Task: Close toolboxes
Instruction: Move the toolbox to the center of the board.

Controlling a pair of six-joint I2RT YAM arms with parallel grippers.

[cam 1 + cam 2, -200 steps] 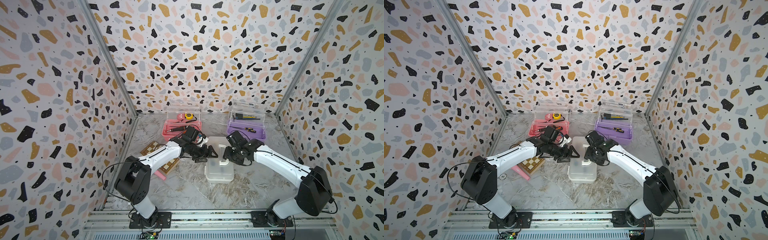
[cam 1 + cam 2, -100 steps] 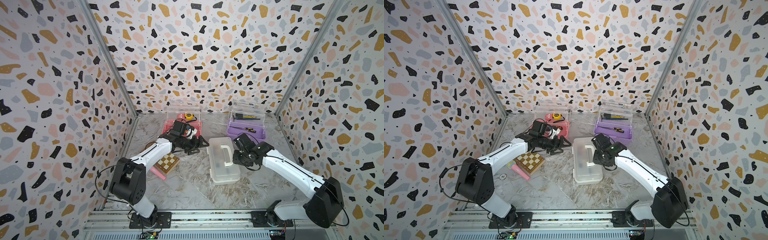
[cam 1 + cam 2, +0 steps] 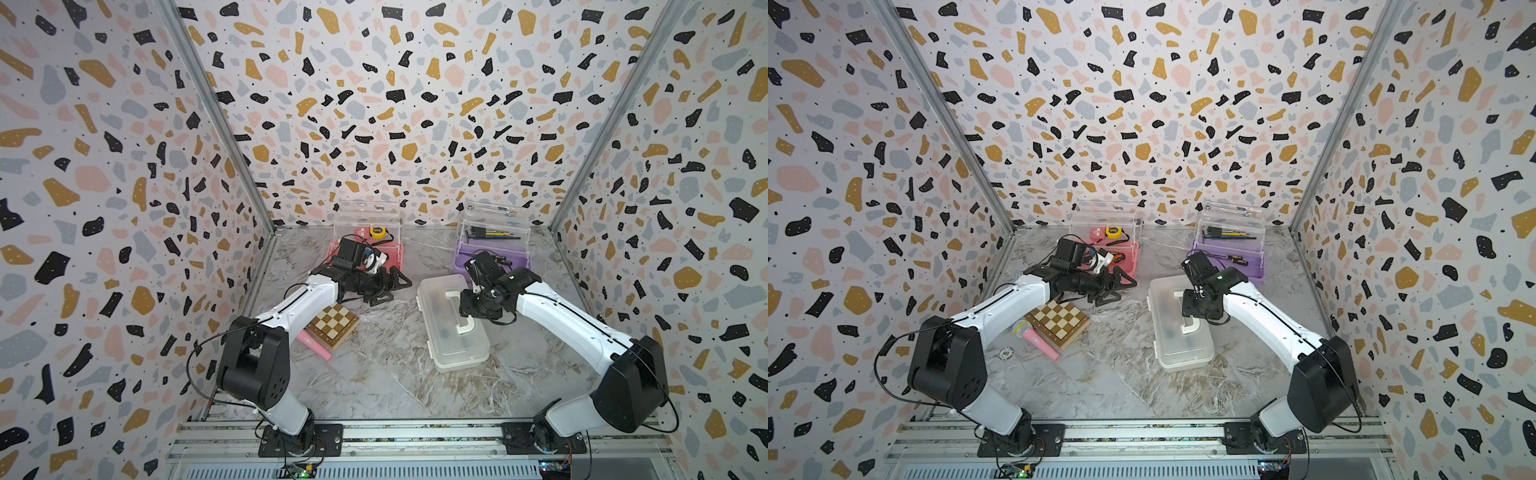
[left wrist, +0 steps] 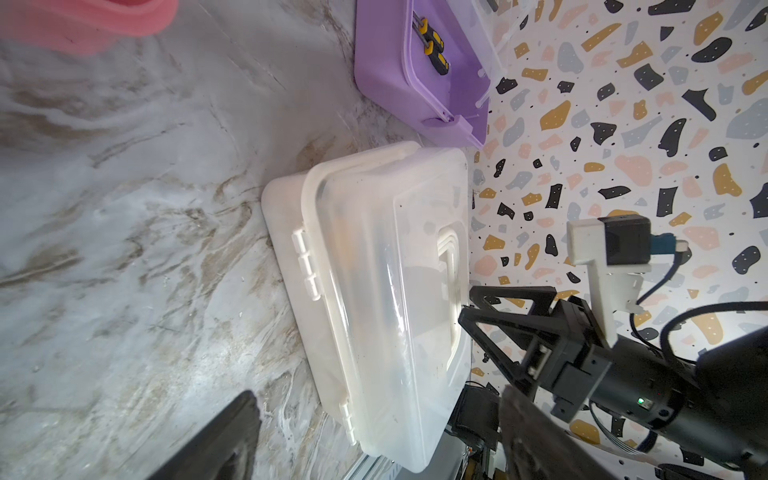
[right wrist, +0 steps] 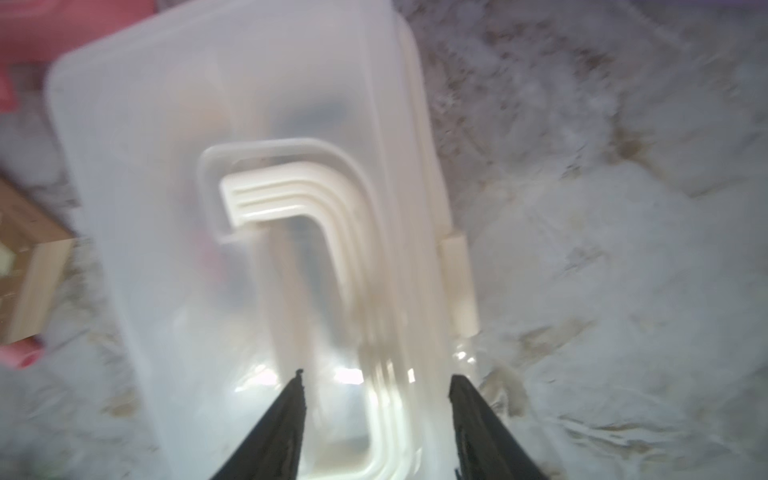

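Near the marbled table's [image 3: 374,386] left edge a pink microphone [image 3: 1038,338] lies against a wooden chessboard box [image 3: 334,322]. Just behind them the left gripper [image 3: 390,286] hangs low with its jaws spread wide, holding nothing. The pink toolbox [image 3: 397,255] sits at the back edge, left of centre, its clear lid upright. The white toolbox [image 3: 453,332] lies mid-table, right of centre, lid down. The right gripper [image 5: 376,386] points down over its handle, jaws partly apart on either side of the bar, gripping nothing. The purple toolbox [image 3: 519,262] stands at the back right, lid raised.
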